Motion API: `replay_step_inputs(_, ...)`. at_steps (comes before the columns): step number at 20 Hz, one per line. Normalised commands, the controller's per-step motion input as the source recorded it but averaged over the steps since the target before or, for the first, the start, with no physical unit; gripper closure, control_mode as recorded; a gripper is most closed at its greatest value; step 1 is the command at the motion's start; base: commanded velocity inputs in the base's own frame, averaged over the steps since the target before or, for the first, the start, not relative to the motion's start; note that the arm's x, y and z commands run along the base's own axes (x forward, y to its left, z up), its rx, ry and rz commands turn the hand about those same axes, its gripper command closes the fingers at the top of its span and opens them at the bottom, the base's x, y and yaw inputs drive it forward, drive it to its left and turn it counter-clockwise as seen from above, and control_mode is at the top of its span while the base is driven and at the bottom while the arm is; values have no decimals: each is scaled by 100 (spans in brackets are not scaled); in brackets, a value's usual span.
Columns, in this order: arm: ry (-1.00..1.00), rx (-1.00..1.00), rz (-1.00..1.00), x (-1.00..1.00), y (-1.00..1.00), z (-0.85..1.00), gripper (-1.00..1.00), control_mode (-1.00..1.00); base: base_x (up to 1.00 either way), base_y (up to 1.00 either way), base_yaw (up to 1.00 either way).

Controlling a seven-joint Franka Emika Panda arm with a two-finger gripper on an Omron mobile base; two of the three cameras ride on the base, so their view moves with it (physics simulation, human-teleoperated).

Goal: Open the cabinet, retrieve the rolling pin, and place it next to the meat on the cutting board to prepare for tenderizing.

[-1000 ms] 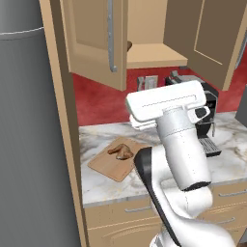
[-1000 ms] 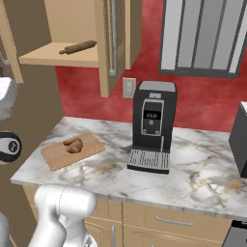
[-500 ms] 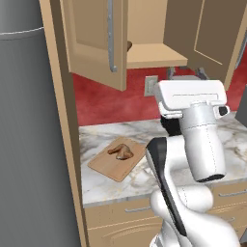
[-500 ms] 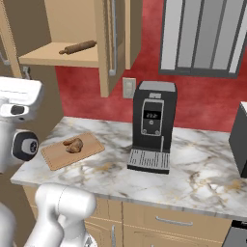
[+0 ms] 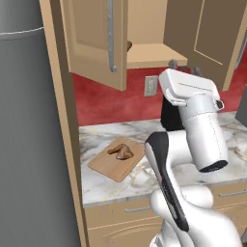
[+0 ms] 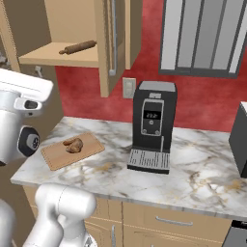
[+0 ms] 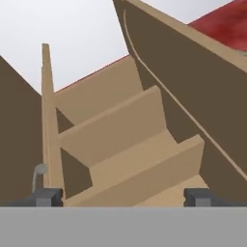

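The arm has swung further right and up since a moment ago, wrist now lifted toward the cabinet (image 5: 144,43), both doors wide. The gripper (image 7: 123,197) has its jaws spread wide, holding nothing, facing the shelves. The rolling pin (image 6: 77,47) lies on the lower shelf. The meat (image 6: 73,144) sits on the cutting board (image 6: 55,157); a coffee machine (image 6: 152,126) stands at the board's 3 o'clock.

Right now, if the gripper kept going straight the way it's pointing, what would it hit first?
Probably the cabinet: the gripper, jaws apart, looks up into its open interior, so a shelf edge or back panel likely comes first. Depth is unclear.
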Motion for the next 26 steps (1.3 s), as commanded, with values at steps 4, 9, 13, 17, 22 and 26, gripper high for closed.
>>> replay_step_inputs(4, 16, 10, 19, 31, -10, 0, -100, -100, 0, 0, 0)
replay_step_inputs(9, 17, 1, 19, 31, -4, -7, -100, -100, 0, 0, 0)
replay_step_inputs(13, 19, 0, 17, 29, -1, -11, -100, -100, 0, 0, 0)
replay_step_inputs(17, 19, 0, 15, 30, -1, -15, -100, -100, 0, 0, 0)
replay_step_inputs(22, 19, 0, 16, 36, 0, -17, -100, -100, 0, 0, 0)
replay_step_inputs(26, 20, 0, 16, 36, 0, -10, -100, -100, 0, 0, 0)
